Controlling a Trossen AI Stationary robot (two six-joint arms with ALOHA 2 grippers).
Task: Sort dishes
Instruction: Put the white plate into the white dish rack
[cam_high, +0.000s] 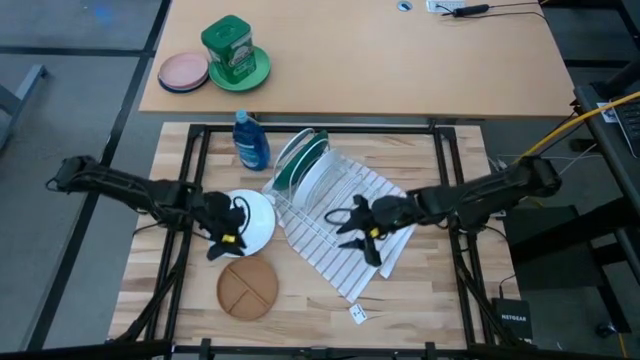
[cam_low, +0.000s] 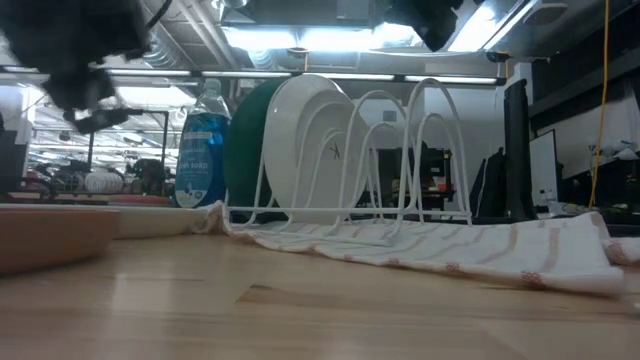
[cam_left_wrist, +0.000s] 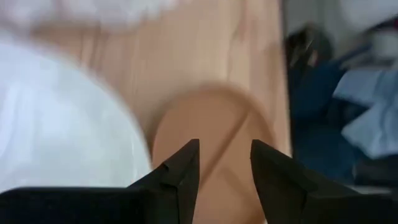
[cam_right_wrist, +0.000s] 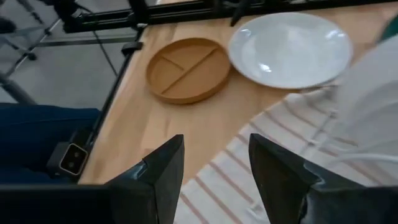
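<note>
High view: left gripper hovers at the near edge of a white plate lying flat on the desk; jaws parted, nothing held. Tan divided plate lies flat just nearer than these jaws, so the left arm is closer to it. Right gripper waits over the striped towel, jaws spread, empty. Dark green plate and second white plate stand on edge in the wire rack.

Low view: racked plates upright, faces toward the soap bottle.

Left wrist view: tan plate directly ahead between the fingers; being round, it has no long axis.

Right wrist view: tan plate and flat white plate lie side by side, almost touching.
</note>
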